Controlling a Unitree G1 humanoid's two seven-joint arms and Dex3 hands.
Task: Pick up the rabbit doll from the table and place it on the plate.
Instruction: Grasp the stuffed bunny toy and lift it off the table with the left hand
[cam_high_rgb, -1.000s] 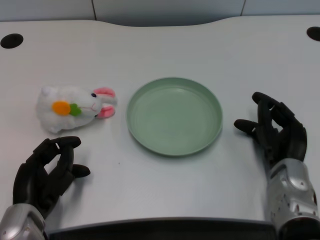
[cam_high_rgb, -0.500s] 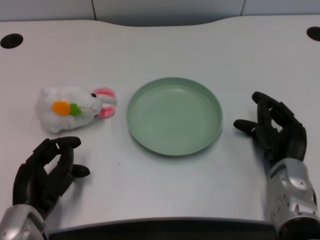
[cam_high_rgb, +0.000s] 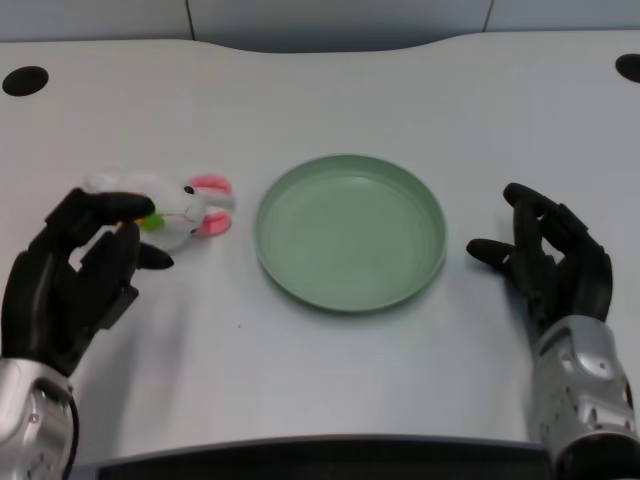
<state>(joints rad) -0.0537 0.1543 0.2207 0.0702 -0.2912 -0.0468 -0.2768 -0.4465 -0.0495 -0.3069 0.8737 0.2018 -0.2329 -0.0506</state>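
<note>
A white rabbit doll (cam_high_rgb: 180, 208) with pink ears lies on the table, left of the plate, ears pointing right. My left hand (cam_high_rgb: 75, 275) is over its near left side, fingers apart and curved, covering much of the body and most of the orange carrot patch. Whether the fingers touch the doll I cannot tell; nothing is held. The pale green plate (cam_high_rgb: 349, 231) sits at the table's middle, with nothing in it.
My right hand (cam_high_rgb: 547, 262) rests at the table's right, near the plate's right rim. Two dark round holes (cam_high_rgb: 24, 80) (cam_high_rgb: 628, 67) mark the far corners. The table's front edge runs just below both forearms.
My left hand has moved forward from the table's near left edge up to the rabbit doll and now covers part of its body. Doll, plate and right hand have not moved.
</note>
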